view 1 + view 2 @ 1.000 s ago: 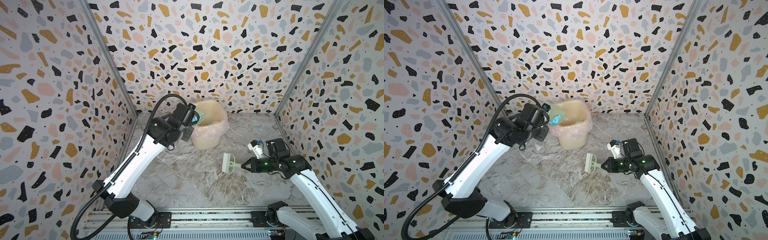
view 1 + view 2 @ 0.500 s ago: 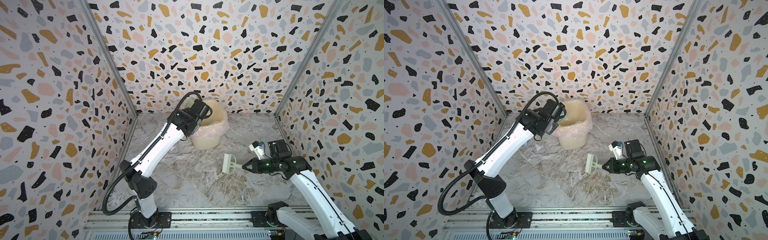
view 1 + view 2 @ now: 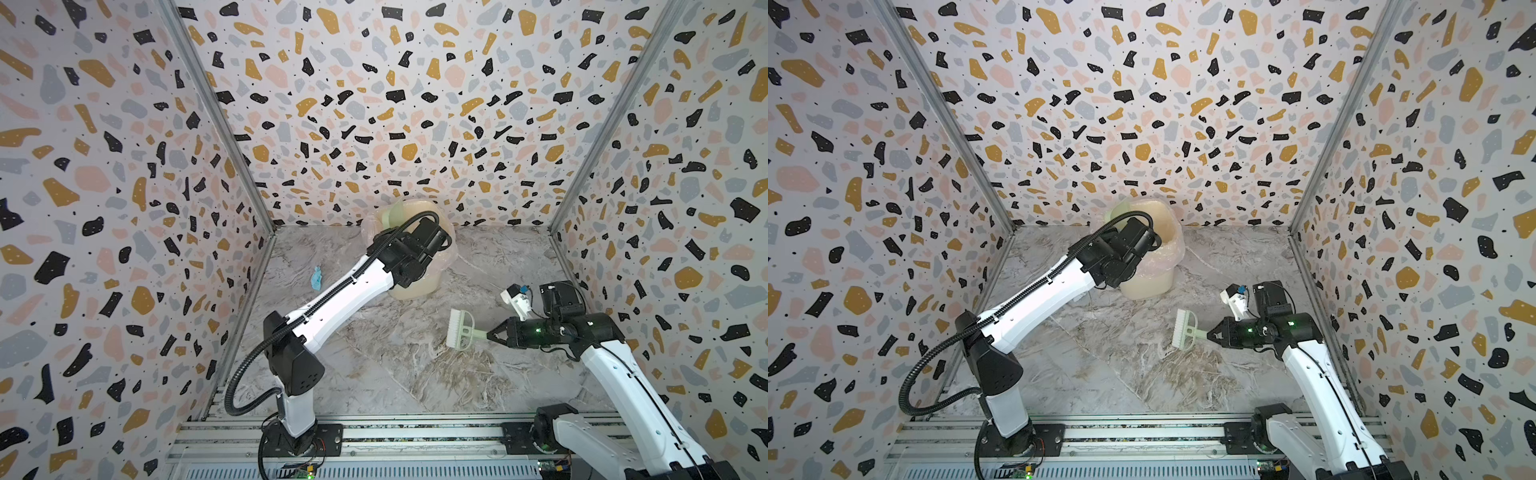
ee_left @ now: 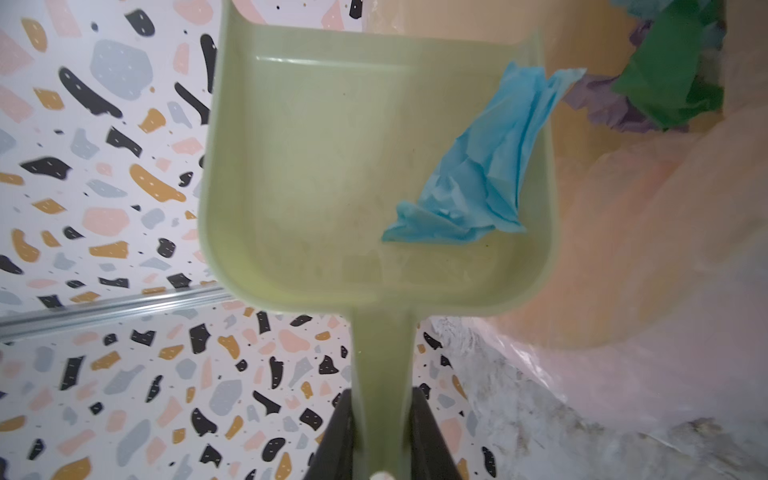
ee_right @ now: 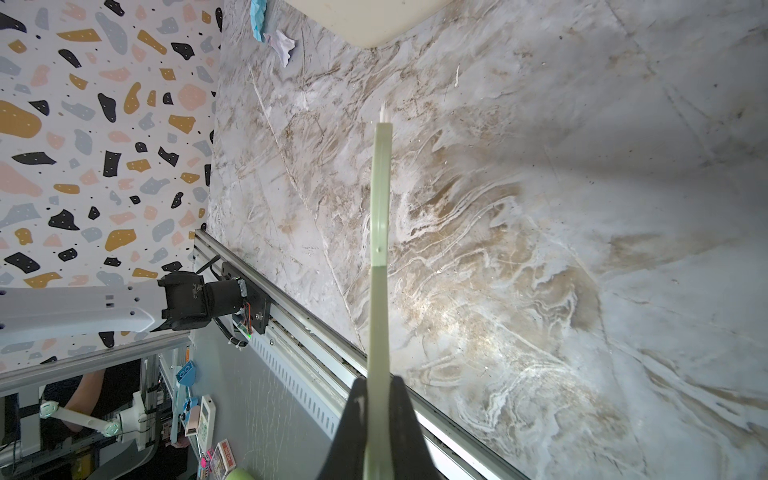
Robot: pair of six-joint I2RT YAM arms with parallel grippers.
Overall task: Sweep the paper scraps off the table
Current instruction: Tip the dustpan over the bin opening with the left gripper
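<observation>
I see the left fingers [image 4: 426, 444] clamped on the handle of the dustpan [image 4: 332, 174]. The pan is held up at the rim of the bin [image 3: 415, 289], which stands at the back of the surface [image 3: 374, 374]. In the left wrist view a blue scrap [image 4: 478, 166] lies in the pan against one side wall, and its tip pokes past the pan's edge toward the bin. Down inside the bin, green and lilac scraps [image 4: 665, 83] sit heaped within the thin pinkish liner [image 4: 644, 249]. In both top views the arm's wrist covers most of the bin's mouth, and only a corner of the pan shows behind it.

The right fingers [image 5: 351, 436] are closed tight on the handle of the brush [image 3: 459, 330]. It is held slanting downward over the right half of the surface, in front of the bin and well apart from it, with the bristles pointing left. The bristles do not touch the surface.

Two scraps are not yet swept up. A second blue scrap [image 3: 316, 278] lies near the left wall [image 3: 124, 249], to the left of the bin. The right wrist view shows a white scrap [image 5: 284, 45] just beside it. The left arm hides the white one in both top views.
</observation>
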